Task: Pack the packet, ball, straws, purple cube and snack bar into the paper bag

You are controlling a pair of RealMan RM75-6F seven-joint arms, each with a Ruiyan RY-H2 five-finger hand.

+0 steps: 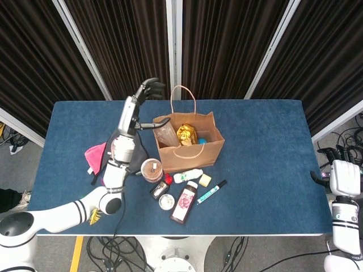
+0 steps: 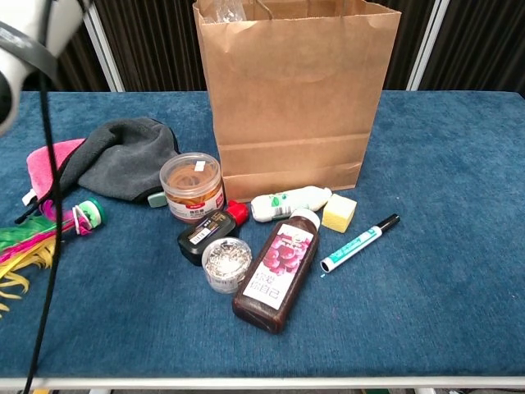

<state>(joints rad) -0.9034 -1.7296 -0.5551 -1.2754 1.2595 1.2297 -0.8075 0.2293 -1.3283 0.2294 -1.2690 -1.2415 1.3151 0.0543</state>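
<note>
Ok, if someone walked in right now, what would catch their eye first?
Probably the brown paper bag standing open mid-table, a shiny gold packet lying inside it. Then the left robot hand raised, fingers apart, beside the bag's left edge, and the clutter before the bag, above all the dark bottle with its pink label.
</note>
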